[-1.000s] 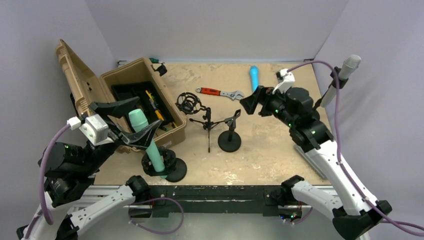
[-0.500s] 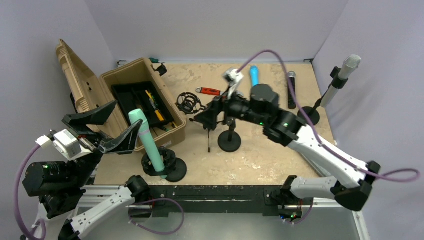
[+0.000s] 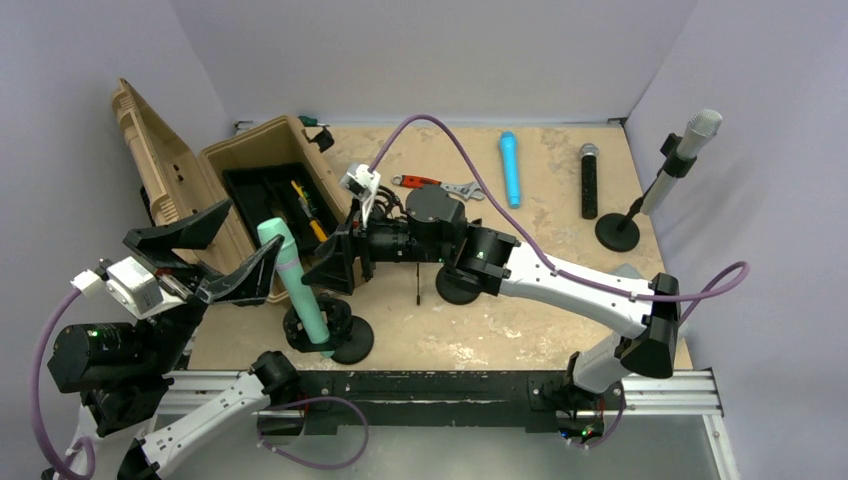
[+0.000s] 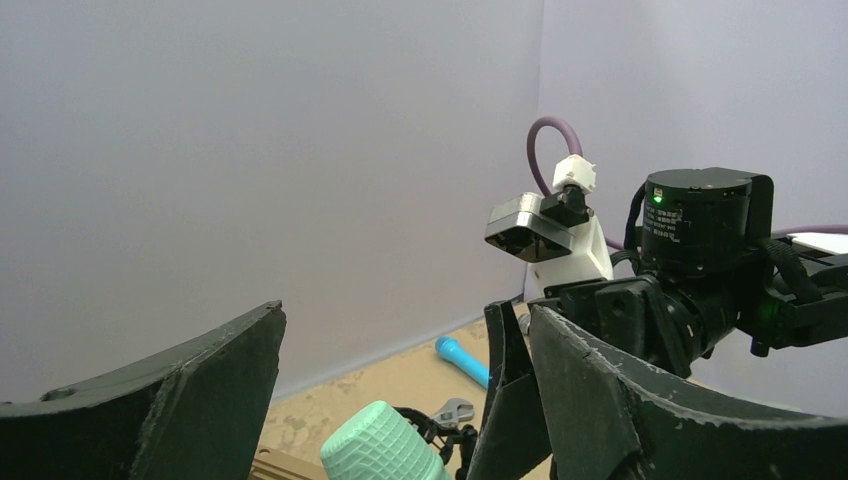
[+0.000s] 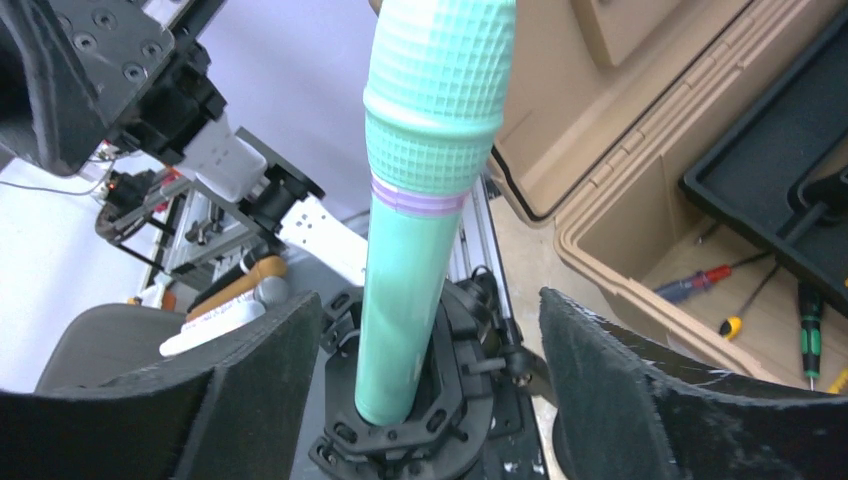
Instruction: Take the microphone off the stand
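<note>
1. Tabletop (image 3: 540, 310): sandy surface, with both arm bases along its near edge.
2. Tan case (image 3: 175, 165): stands at the far-left corner, lid up, with hand tools in its black tray.
3. Right gripper (image 5: 428, 300): the arm is stretched across from the right side to the near-left area. Fingers are spread, one on each side of the microphone's body, with a gap showing on both sides.
4. Left gripper (image 3: 257, 224): raised at the near-left corner, fingers spread wide. The microphone's head sits low between them, not touched.
5. Green microphone (image 3: 290, 268): seated in its stand, leaning slightly from upright, near the near edge left of centre.
6. Stand (image 3: 340, 340): black, round base flat on the tabletop.
7. Black microphone (image 3: 589, 180) and blue microphone (image 3: 511, 168): both lie flat, apart, near the far edge, right of centre.
</note>
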Available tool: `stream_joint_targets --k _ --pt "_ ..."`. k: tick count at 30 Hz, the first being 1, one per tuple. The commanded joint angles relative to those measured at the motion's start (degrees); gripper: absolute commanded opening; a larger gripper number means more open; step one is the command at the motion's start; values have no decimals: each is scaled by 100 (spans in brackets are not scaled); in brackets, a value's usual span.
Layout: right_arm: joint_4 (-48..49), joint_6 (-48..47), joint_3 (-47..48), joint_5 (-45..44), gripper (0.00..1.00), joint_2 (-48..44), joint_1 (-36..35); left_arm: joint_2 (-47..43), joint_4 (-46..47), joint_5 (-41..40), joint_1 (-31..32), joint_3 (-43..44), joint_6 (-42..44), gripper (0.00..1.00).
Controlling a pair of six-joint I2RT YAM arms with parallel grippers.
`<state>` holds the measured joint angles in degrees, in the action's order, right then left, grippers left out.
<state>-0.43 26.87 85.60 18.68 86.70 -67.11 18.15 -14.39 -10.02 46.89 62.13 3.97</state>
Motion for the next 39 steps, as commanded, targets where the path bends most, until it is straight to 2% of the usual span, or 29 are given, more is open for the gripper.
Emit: stream_joint_targets --k 1,11,17,23,34,37,39 --pt "684 301 359 240 64 193 -36 0 165 -126 -34 -7 -30 89" --pt "942 520 426 442 61 578 -246 -3 120 -210 -40 19 -9 87" --pt "884 592 573 293 40 550 -276 -17 121 -220 -38 10 -10 86" --pt "824 691 737 -259 28 364 -259 -186 246 -43 -35 -86 -34 85" --pt "847 617 1199 -1112 14 92 -45 -562 657 275 -290 -480 -98 85" --pt "679 222 1228 -1766 14 -286 39 -533 638 270 -304 -468 -98 85" --pt "532 -228 1123 -2743 13 -617 40 -496 595 264 -312 -436 -89 85"
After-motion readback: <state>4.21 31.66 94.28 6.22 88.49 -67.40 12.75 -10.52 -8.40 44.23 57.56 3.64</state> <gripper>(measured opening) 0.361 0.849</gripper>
